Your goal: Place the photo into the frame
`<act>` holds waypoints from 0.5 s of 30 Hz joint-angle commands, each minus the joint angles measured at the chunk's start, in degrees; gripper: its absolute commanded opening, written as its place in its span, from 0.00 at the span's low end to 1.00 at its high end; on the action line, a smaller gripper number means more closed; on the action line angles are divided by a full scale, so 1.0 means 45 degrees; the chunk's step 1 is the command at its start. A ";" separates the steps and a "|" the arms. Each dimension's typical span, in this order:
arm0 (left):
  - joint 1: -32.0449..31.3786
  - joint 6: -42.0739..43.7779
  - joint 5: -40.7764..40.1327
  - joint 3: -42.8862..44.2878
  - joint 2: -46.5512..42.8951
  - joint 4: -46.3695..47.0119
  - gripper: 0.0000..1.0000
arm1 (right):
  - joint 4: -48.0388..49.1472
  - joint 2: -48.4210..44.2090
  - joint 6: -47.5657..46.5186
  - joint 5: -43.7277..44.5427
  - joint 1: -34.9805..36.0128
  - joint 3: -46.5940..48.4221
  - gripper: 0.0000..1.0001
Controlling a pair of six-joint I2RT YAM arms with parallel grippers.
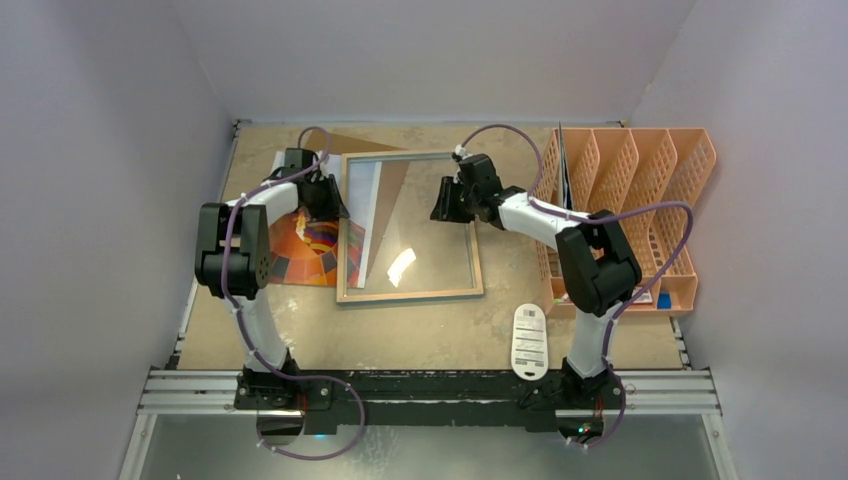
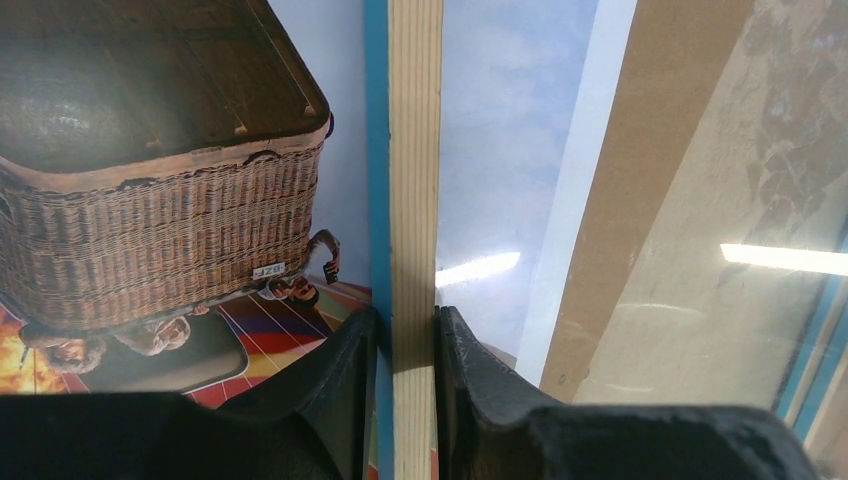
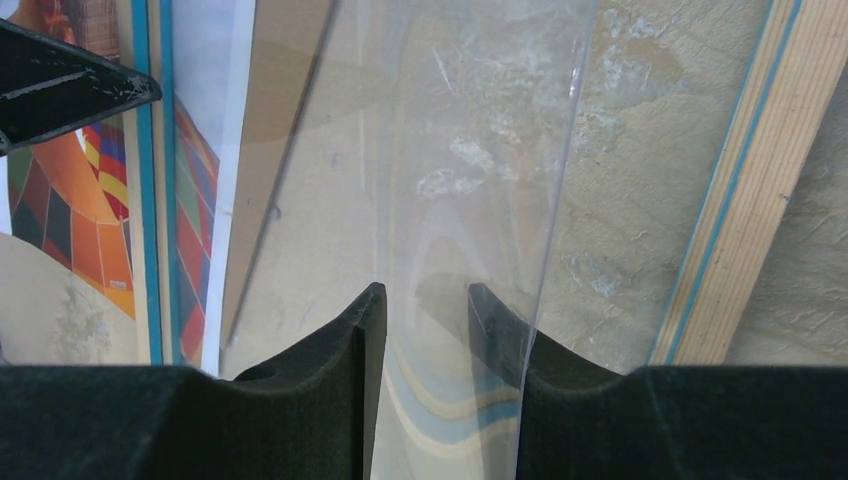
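The frame (image 1: 410,295) lies wood side up in the middle of the table. The photo (image 1: 305,250), an orange-red balloon print, lies face up at its left, partly under the frame's left border. My left gripper (image 1: 328,200) is shut on that border (image 2: 415,150), one finger on each side, with the photo's wicker basket (image 2: 160,230) just beside it. My right gripper (image 1: 447,205) hovers over the right part of the frame, jaws apart. A clear pane (image 3: 480,150) rises between them, and its edge crosses in front of the right finger (image 3: 500,330).
A brown backing board (image 1: 350,142) lies under the frame's far left corner and shows through the glass (image 2: 650,200). An orange slotted file rack (image 1: 640,190) stands at the right. A white card-like object (image 1: 530,342) lies near the front edge. Grey walls enclose the table.
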 commanded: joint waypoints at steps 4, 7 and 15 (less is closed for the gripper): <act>-0.0236 0.0163 -0.0789 0.0133 0.0658 -0.1050 0.04 | -0.0116 -0.0126 -0.0149 0.0286 0.0220 0.0734 0.48; -0.0315 0.0384 -0.1491 0.0232 0.0733 -0.1401 0.04 | -0.0354 -0.0316 -0.0184 0.0680 0.0229 0.0899 0.54; -0.0643 0.0751 -0.2958 0.0625 0.1023 -0.2228 0.03 | -0.1245 -0.0651 -0.0092 0.2077 0.0219 0.1381 0.61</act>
